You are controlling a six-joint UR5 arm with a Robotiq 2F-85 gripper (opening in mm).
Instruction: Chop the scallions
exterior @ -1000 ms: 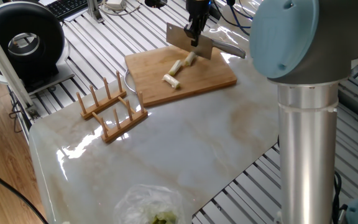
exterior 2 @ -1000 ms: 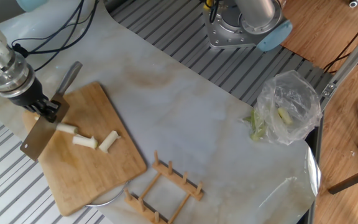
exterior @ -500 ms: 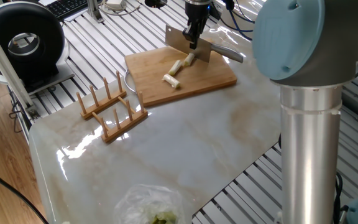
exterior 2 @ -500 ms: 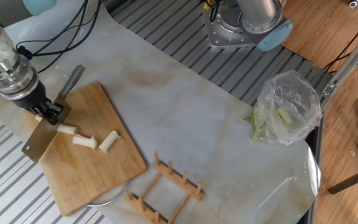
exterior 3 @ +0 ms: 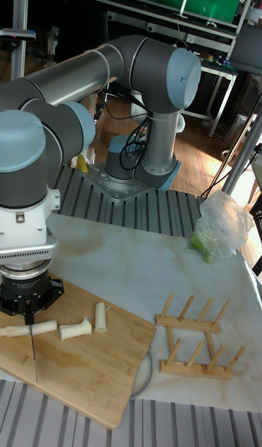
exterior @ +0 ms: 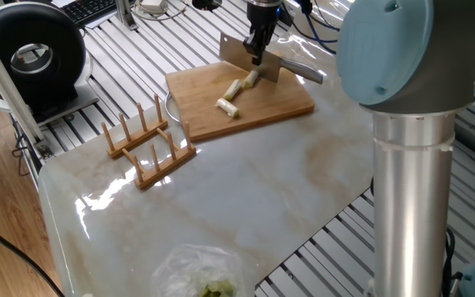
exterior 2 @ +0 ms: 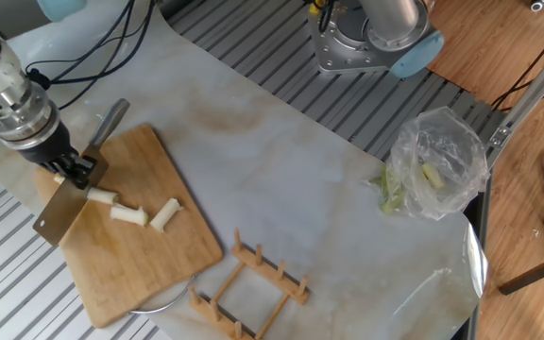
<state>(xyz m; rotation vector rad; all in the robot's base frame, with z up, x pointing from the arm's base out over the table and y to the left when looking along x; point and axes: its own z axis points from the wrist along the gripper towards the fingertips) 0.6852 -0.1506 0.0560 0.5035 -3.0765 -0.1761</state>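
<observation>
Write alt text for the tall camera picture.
A robot arm's claw holds a steel cleaver edge-down over pale cut scallion stalk pieces on a bamboo cutting board; a wooden dish rack stands beside it.

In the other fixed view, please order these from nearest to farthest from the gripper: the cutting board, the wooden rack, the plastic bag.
From the gripper:
1. cutting board, directly beneath it, at left.
2. wooden rack, bottom centre.
3. plastic bag, far right.

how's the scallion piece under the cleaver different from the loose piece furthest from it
The piece under the cleaver is longer and lies crosswise to the blade, which the gripper holds; the furthest piece is short, lies free, and points another way. Both are pale stalks on the cutting board.
</observation>
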